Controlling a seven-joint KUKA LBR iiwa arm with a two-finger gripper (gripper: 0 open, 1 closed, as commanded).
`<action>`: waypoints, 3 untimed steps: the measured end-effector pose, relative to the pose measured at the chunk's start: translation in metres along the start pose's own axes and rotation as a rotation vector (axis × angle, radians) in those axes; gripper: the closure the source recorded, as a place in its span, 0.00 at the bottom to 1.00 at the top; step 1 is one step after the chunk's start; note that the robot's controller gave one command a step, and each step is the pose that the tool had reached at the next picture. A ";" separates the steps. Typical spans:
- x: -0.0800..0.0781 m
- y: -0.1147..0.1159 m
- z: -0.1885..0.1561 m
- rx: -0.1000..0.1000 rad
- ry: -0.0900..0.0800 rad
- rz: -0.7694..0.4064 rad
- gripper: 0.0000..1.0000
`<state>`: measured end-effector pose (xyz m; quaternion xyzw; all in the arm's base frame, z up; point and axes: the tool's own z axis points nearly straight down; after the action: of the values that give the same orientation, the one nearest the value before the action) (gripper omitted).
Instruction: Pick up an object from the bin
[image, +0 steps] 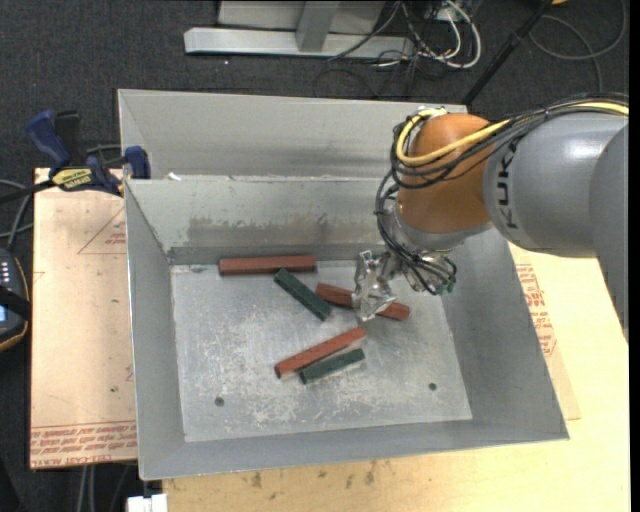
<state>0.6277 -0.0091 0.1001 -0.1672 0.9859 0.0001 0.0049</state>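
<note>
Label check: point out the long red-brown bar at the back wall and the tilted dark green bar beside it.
Long red-brown bar (267, 265): camera view, middle of its top face.
Tilted dark green bar (302, 295): camera view, middle of its top face.

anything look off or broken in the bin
Nothing stands out. The bin holds loose red and green bars at mixed angles, none broken. A red bar and green bar lie side by side; the gripper hangs over another red bar.
</note>
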 end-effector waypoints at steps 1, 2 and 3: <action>-0.004 0.010 -0.028 -0.002 0.006 -0.085 0.00; -0.004 0.010 -0.028 -0.002 0.006 -0.085 0.00; 0.012 -0.004 0.021 0.003 -0.011 -0.065 1.00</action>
<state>0.6179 -0.0171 0.0789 -0.1990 0.9799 -0.0004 0.0105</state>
